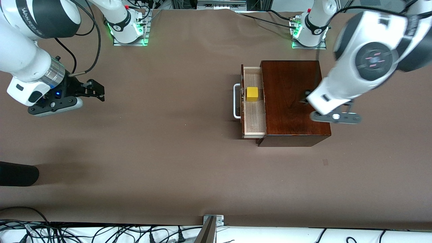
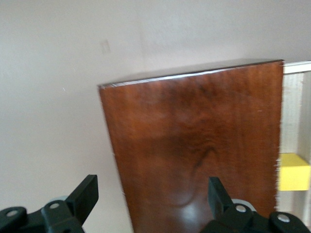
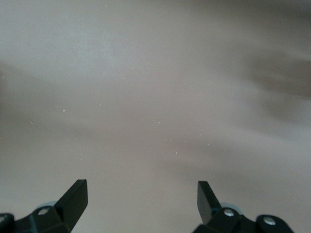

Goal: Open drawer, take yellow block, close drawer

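The drawer stands pulled out of the dark reddish-brown wooden box, its white bar handle toward the right arm's end of the table. The yellow block lies in its pale wood tray. My left gripper is open and empty over the box top near the edge at the left arm's end. In the left wrist view the gripper spans the box's edge, with the block and the drawer at the side. My right gripper is open, empty, above bare table.
A black rounded object lies at the table's edge toward the right arm's end, nearer the front camera. A metal bracket and cables run along the table's front edge. The brown table lies between the right gripper and the drawer.
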You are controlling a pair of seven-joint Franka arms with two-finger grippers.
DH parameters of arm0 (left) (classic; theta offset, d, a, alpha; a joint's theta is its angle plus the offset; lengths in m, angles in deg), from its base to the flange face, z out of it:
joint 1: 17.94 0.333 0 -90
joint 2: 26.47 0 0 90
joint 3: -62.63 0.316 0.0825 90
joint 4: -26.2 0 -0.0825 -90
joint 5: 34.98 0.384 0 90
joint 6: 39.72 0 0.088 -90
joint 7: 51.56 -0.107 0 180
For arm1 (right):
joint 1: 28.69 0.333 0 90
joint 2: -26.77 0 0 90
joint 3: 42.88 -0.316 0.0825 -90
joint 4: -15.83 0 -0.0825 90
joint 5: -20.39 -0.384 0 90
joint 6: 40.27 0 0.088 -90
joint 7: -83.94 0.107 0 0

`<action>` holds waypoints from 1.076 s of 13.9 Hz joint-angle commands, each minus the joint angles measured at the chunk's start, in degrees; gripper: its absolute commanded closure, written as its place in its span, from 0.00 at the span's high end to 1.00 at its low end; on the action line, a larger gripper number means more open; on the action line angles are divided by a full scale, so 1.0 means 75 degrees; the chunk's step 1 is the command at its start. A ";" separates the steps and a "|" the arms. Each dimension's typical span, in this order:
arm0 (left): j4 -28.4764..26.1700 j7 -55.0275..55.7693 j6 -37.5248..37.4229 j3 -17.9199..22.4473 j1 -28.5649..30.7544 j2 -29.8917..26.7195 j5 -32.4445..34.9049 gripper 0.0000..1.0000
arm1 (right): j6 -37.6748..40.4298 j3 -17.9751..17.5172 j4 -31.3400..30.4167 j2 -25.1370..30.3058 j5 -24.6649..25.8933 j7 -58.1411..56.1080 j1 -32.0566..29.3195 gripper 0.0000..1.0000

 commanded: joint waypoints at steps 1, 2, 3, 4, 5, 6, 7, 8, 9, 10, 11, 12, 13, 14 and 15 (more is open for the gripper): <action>-0.1936 -0.1348 0.1161 0.0383 0.0316 -0.1602 -0.0362 1.00 | 0.0131 -0.0087 0.0098 -0.0136 0.0039 -0.0019 0.0017 1.00; -0.2172 -0.1607 0.1314 0.0406 0.0469 -0.1837 -0.0363 1.00 | 0.0154 -0.0157 0.0109 -0.0137 0.0004 -0.0042 0.0029 1.00; -0.2348 -0.1795 0.1304 0.0406 0.0610 -0.2002 -0.0363 1.00 | 0.0155 -0.0296 0.0098 -0.0137 -0.0020 -0.0228 0.0098 1.00; -0.2570 -0.1994 0.1339 0.0406 0.0739 -0.2166 -0.0374 1.00 | 0.0189 -0.0367 0.0086 -0.0148 -0.0020 -0.0450 0.0180 1.00; -0.2561 -0.1973 0.1362 0.0406 0.0752 -0.2202 -0.0363 1.00 | 0.0213 -0.0415 0.0086 -0.0195 -0.0043 -0.0801 0.0332 1.00; -0.2538 -0.1938 0.1525 0.0406 0.0775 -0.2214 -0.0363 1.00 | 0.0178 -0.0461 0.0097 -0.0230 -0.0078 -0.1233 0.0612 1.00; -0.2514 -0.1787 0.1573 0.0430 0.0880 -0.2214 -0.0409 1.00 | 0.0120 -0.0474 0.0121 -0.0231 -0.0078 -0.1377 0.0905 1.00; -0.2537 -0.1646 0.1550 0.0488 0.1008 -0.2272 -0.0584 1.00 | 0.0050 -0.0474 0.0121 -0.0289 -0.0078 -0.1378 0.1279 1.00; -0.2595 -0.1459 0.1550 0.0500 0.1033 -0.2377 -0.0609 1.00 | -0.0102 -0.0474 0.0167 -0.0417 -0.0067 -0.1402 0.1584 1.00; -0.2619 -0.1121 0.1585 0.0628 0.1021 -0.2402 -0.0644 1.00 | -0.0161 -0.0474 0.0272 -0.0534 -0.0067 -0.1402 0.1901 1.00; -0.2631 -0.0793 0.1609 0.0745 0.0986 -0.2448 -0.0679 1.00 | -0.0162 -0.0474 0.0505 -0.0721 -0.0067 -0.1413 0.2159 1.00; -0.2724 -0.0720 0.1644 0.0769 0.0986 -0.2495 -0.0795 1.00 | -0.0162 -0.0474 0.0763 -0.0908 -0.0067 -0.1402 0.2475 1.00; -0.2806 -0.0684 0.1656 0.0805 0.0951 -0.2588 -0.0808 1.00 | -0.0173 -0.0474 0.0951 -0.1096 -0.0020 -0.1390 0.2896 1.00; -0.2819 -0.0672 0.1656 0.0886 0.0939 -0.2613 -0.0808 1.00 | -0.0255 -0.0474 0.1266 -0.1376 -0.0008 -0.1390 0.3271 1.00; -0.2796 -0.0719 0.1644 0.0875 0.0986 -0.2613 -0.0808 1.00 | -0.0441 -0.0474 0.1629 -0.1750 0.0004 -0.1367 0.3600 1.00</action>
